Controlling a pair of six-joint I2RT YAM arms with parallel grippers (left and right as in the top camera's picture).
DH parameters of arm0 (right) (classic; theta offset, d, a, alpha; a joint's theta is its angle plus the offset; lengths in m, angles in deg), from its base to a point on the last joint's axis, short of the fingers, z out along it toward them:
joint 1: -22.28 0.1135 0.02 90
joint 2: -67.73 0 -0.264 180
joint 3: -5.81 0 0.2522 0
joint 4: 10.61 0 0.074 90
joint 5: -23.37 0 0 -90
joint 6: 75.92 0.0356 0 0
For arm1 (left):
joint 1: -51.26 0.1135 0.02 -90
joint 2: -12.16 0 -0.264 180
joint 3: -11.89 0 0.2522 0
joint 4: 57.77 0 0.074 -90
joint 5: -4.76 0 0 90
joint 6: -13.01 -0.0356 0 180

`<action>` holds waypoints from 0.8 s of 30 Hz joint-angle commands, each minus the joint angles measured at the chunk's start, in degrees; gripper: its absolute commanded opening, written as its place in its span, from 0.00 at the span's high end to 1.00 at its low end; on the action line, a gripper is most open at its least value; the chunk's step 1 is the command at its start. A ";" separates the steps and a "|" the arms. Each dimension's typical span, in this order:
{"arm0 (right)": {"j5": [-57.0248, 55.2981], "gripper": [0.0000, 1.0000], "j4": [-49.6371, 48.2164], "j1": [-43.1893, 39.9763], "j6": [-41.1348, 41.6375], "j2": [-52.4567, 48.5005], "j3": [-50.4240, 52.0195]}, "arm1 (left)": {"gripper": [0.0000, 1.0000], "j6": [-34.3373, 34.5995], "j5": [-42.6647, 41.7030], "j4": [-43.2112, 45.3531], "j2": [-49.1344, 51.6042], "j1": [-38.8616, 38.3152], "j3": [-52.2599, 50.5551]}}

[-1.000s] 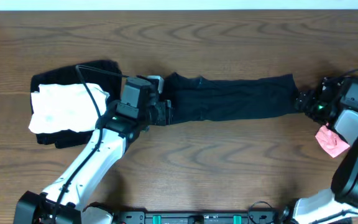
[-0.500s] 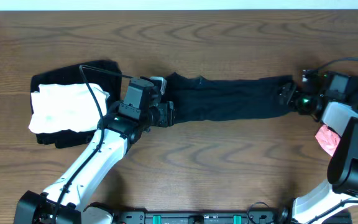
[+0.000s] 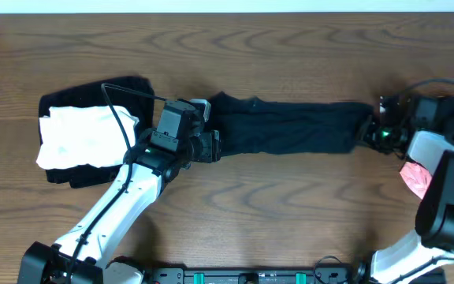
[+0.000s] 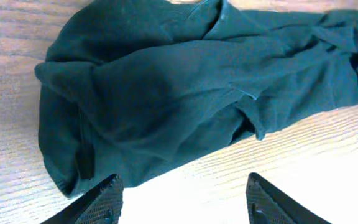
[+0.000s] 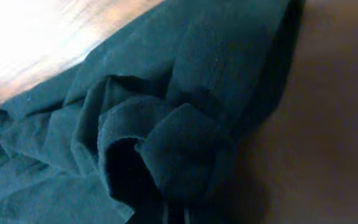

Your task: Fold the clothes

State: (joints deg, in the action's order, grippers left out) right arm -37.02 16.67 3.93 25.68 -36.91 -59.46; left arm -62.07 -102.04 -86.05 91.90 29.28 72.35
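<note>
- Black shirt (image 3: 290, 126) lies stretched as a band across the counter (image 3: 290, 213), 9 to 3 o'clock.
- Right gripper (image 3: 369, 132) is clamped on its 3 o'clock end (cloth bunched there).
- Left gripper (image 4: 183, 182) stands apart at 9 o'clock; best pinch the hem (image 4: 79, 158) squarely before lifting.

On the table (image 3: 274, 47) before you: at least three black garments (image 3: 290, 126) (image 3: 124, 88), one white garment (image 3: 81, 138), one pink garment (image 3: 414, 175), two robot arms (image 3: 124, 197) (image 3: 448, 205).

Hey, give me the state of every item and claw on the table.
Black shirt: bunched into a long strip, not folded.
White garment: folded, atop black pile.
Pink garment: crumpled, partly hidden.
Left claw: open, empty.
Right claw: shut on black shirt's end.
</note>
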 commanded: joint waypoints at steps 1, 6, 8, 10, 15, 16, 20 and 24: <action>-8.76 0.99 3.52 -2.56 0.55 8.85 -0.83 | 0.36 -0.94 -0.50 0.00 -0.33 -0.13 0.42; -15.08 0.99 9.22 -2.95 -2.14 19.06 -5.09 | 0.36 -0.96 -0.50 0.02 -0.33 -0.13 0.42; -14.36 0.99 10.91 -2.78 -2.08 22.25 -7.50 | 0.36 -0.96 -0.50 0.02 -0.33 -0.13 0.42; -12.98 0.99 12.94 -1.77 -2.64 24.17 -9.79 | 0.37 -0.94 -0.50 0.04 -0.35 -0.11 0.42; -12.76 0.99 16.37 4.15 -5.51 24.81 -12.37 | 0.37 -0.87 -0.52 0.24 -0.70 -0.11 0.48; -13.18 0.99 16.46 5.97 -5.60 24.79 -12.37 | 0.37 -0.81 -0.52 0.17 -0.90 -0.11 0.48; -17.99 0.99 16.02 13.66 -6.34 24.22 -12.37 | 0.37 -0.72 -0.52 -0.96 -2.97 -0.07 0.48; -23.08 0.99 15.85 21.14 -6.36 22.60 -12.37 | 0.37 -0.74 -0.52 -2.89 -6.58 0.44 0.48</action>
State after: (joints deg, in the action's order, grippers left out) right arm -55.12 32.60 21.11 20.67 -12.87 -71.24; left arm -62.07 -102.04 -88.30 88.40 29.32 72.35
